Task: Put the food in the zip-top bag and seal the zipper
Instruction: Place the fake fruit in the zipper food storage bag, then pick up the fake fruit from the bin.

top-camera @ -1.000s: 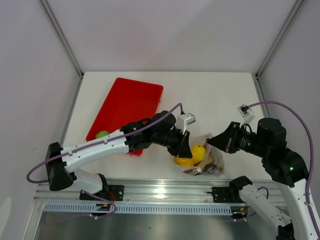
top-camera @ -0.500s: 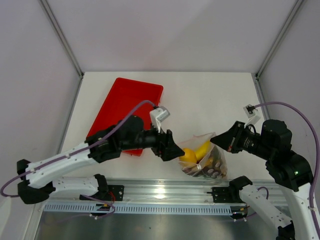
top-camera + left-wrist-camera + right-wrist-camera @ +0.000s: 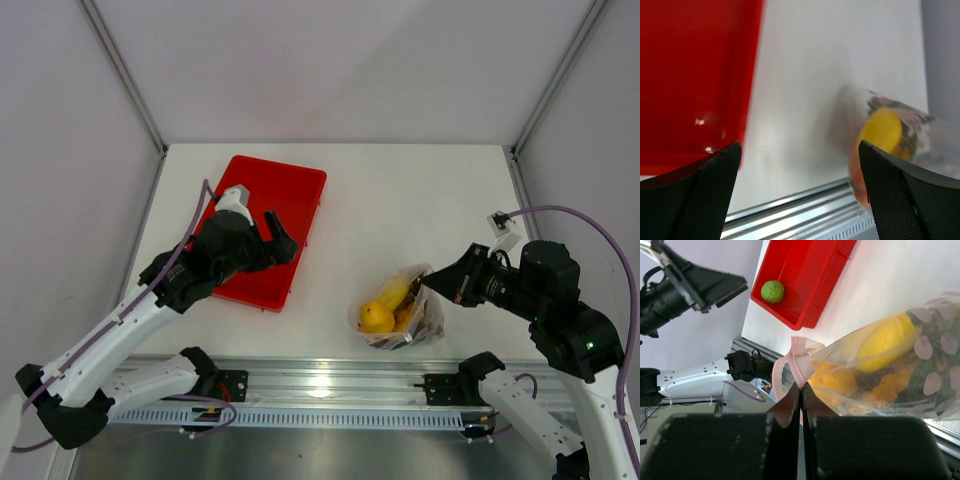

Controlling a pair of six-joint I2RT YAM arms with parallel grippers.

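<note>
The clear zip-top bag (image 3: 405,318) lies on the white table near the front edge. My right gripper (image 3: 432,287) is shut on its mouth edge. In the right wrist view the fingertips (image 3: 801,390) pinch the plastic just below the pinkish zipper (image 3: 795,356), which curls open. Inside the bag are the yellow mango (image 3: 885,342), an orange fruit (image 3: 835,380) and brownish pieces. My left gripper (image 3: 281,238) hovers open and empty over the red tray's right side, well left of the bag (image 3: 890,145). A green lime (image 3: 773,291) lies in the tray.
The red tray (image 3: 290,185) lies at the back left, its near part covered by my left arm. An aluminium rail (image 3: 320,375) runs along the table's front edge. Metal posts stand at the back corners.
My left gripper opened, let go of the bag's edge and drew back left over the red tray. The right gripper kept its hold on the bag's edge.
</note>
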